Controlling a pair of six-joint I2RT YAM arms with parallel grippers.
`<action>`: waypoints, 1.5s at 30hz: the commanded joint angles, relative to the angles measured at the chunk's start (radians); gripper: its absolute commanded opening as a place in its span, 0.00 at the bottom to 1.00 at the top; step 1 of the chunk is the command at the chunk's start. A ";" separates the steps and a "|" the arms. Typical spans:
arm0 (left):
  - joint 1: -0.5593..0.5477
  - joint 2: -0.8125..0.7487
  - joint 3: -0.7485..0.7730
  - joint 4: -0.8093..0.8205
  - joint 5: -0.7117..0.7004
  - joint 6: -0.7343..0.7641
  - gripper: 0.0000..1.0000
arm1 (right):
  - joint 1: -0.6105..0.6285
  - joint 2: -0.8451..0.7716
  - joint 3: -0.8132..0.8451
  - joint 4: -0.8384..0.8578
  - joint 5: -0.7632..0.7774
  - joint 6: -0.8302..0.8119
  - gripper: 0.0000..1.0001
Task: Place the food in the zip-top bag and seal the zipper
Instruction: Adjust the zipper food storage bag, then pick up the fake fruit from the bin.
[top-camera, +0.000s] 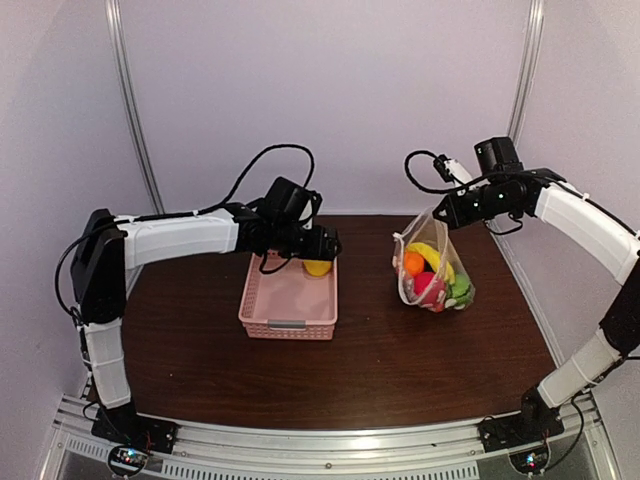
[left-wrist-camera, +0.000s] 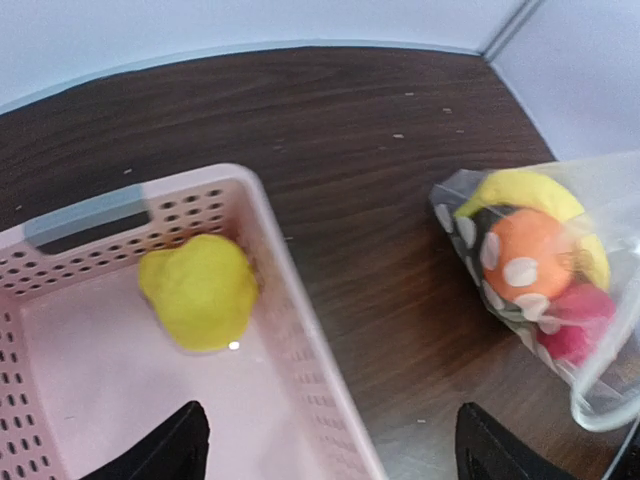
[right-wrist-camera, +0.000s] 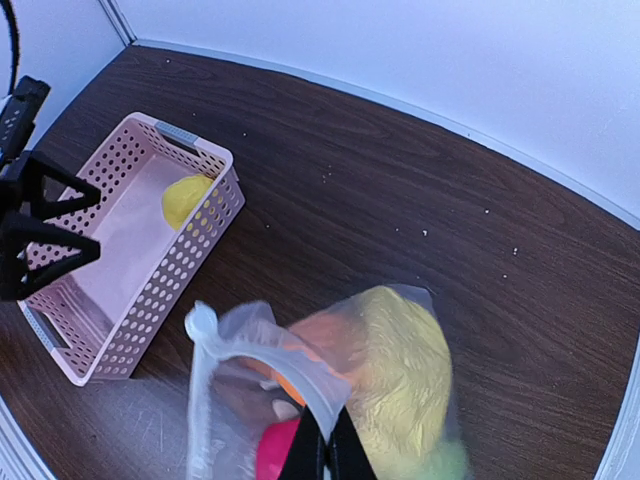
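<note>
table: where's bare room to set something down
Bare table runs along the front, from the pink basket to the near edge. A strip also lies free between basket and zip-top bag. Crowded: the basket's far end under the left gripper, and around the bag held by the right gripper.

No readable text, label or number anywhere.

left tool (top-camera: 326, 246) above yellow piece (top-camera: 317, 267) in pink basket (top-camera: 287, 324) | right tool (top-camera: 438, 214) gripping zip-top bag (top-camera: 426, 236) top
</note>
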 joint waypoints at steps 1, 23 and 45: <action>0.080 0.039 -0.024 -0.008 -0.029 0.023 0.87 | 0.000 0.008 -0.008 0.044 -0.034 0.009 0.00; 0.189 0.372 0.222 0.062 0.185 -0.096 0.72 | 0.001 0.026 -0.043 0.057 -0.076 0.028 0.00; 0.147 -0.092 -0.160 0.248 0.226 -0.061 0.29 | 0.003 0.028 -0.049 0.067 -0.095 0.033 0.00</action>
